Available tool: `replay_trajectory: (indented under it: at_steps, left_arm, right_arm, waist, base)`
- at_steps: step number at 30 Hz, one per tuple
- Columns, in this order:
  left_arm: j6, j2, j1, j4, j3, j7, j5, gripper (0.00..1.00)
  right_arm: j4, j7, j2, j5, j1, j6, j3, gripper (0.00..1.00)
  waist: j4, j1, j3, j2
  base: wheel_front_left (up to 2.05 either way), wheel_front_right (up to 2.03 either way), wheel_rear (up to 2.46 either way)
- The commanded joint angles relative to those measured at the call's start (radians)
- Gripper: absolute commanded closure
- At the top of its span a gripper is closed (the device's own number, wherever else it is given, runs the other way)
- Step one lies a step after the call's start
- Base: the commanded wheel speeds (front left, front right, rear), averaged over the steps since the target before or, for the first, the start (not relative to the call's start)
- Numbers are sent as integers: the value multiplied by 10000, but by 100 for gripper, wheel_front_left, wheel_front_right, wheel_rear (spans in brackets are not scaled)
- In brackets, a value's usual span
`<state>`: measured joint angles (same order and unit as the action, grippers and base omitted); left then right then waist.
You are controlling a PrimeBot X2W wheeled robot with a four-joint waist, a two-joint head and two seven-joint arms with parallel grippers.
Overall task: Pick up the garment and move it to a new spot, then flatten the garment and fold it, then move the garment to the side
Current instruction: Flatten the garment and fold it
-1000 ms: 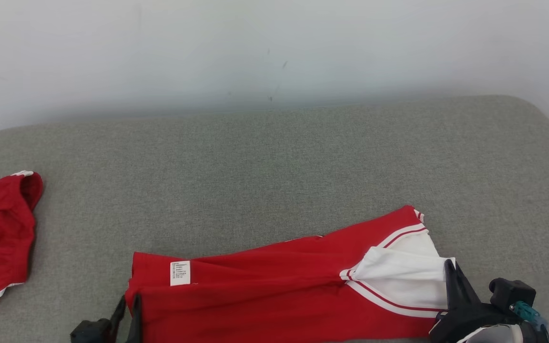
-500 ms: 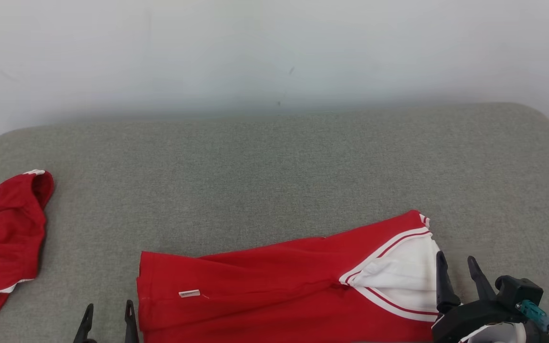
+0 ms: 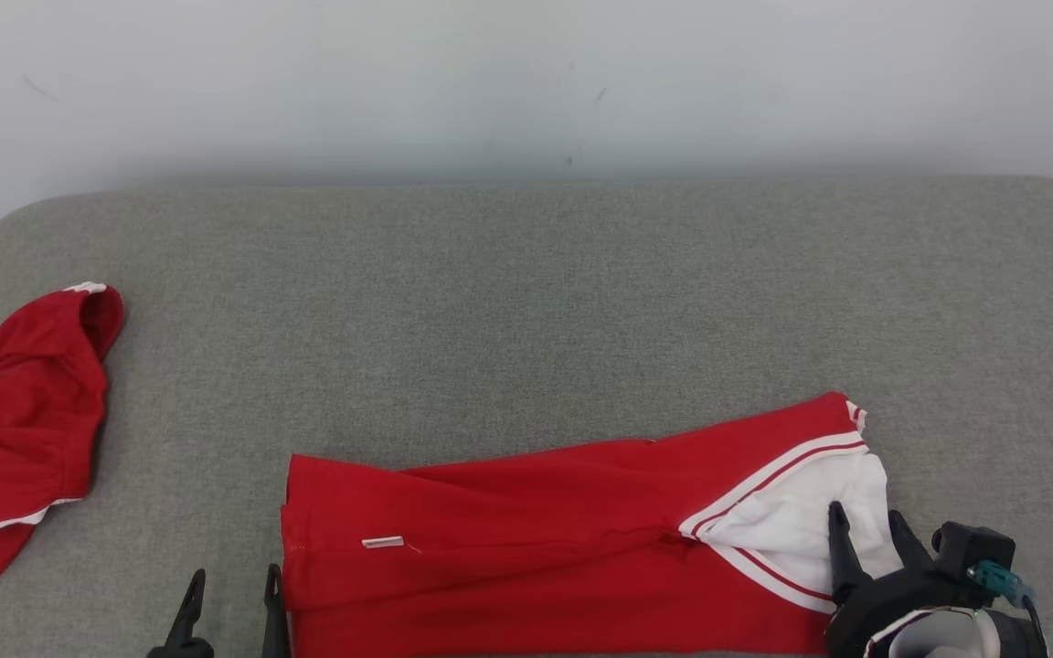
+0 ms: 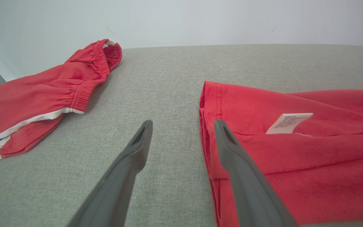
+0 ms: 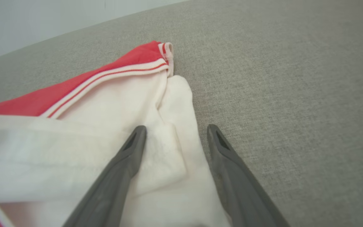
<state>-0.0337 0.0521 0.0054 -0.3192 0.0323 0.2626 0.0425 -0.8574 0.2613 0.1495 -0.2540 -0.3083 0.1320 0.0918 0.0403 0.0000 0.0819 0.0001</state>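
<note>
place: plain indoor room, kind unclear | cues: grey upholstered surface [image 3: 526,302], bare white wall [image 3: 526,73], red garment [image 3: 536,539] laid out

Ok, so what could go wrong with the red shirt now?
The open right hand has one finger over the white sleeve, so it might snag and pull the fold open. The left hand, open too, sits right at the edge of the red shirt and could nudge it crooked. The red shorts lie on the left, so sliding the shirt there might bump them.

Grey fabric cushion [image 3: 526,302] w/ rounded corners, plain pale wall [image 3: 526,82] behind, faint scuffs, soft even light.
</note>
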Motion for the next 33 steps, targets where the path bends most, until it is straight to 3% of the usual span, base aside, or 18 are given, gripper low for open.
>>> replay_trajectory:
  at_steps: [1,7,8,9,10,11,16,21,23,28,33]
  left_arm:
    - [26,-17,-110,-56,-13,31,32,0]
    - [12,-19,-227,-98,-49,31,111,0]
    - [9,-19,-238,-100,-59,31,123,0]
    - [10,-20,-246,-84,-65,31,133,0]
    - [16,-20,-247,-61,-75,31,138,0]
    - [23,-19,-249,-43,-76,31,137,0]
    - [17,-21,-267,22,-107,31,104,0]
    - [-22,-19,-200,-66,-127,31,172,0]
    - [-75,-20,-117,-187,-127,31,218,0]
    - [-146,-18,7,-354,-91,31,234,0]
    - [-172,-19,48,-408,-166,31,257,0]
  right_arm:
    - [-363,-110,-82,-167,-201,-26,-235,0]
    - [-1101,-730,-342,-834,-311,-2,-1082,0]
    - [-1146,-794,-366,-1013,-317,-2,-1271,14]
    - [-1181,-861,-376,-1166,-323,0,-1460,61]
    - [-1187,-884,-370,-1327,-327,3,-1654,85]
    - [-1183,-874,-318,-1477,-334,8,-1813,100]
    - [-1152,-417,97,-2048,-502,-8,-2083,100]
    - [-1232,1,807,-1898,-691,-37,-1166,100]
    - [-720,23,907,-1661,-624,-35,-525,100]
    - [578,30,538,-715,-82,-28,723,100]
    - [1745,31,-63,-251,357,-26,574,100]
  waist:
    - [138,0,165,-1]
    - [224,0,236,-1]
    - [236,0,244,-1]
    - [246,0,247,-1]
    - [251,0,249,-1]
    - [253,0,253,-1]
    - [254,0,228,-1]
    - [235,0,112,-1]
    - [192,0,86,-1]
    - [86,0,-8,-1]
    - [-27,0,-161,-1]
  base:
    - [0,0,0]
    - [0,0,0]
    - [0,0,0]
    - [0,0,0]
    - [0,0,0]
    - [0,0,0]
    - [0,0,0]
    - [0,0,0]
    - [0,0,0]
    - [0,0,0]
    - [0,0,0]
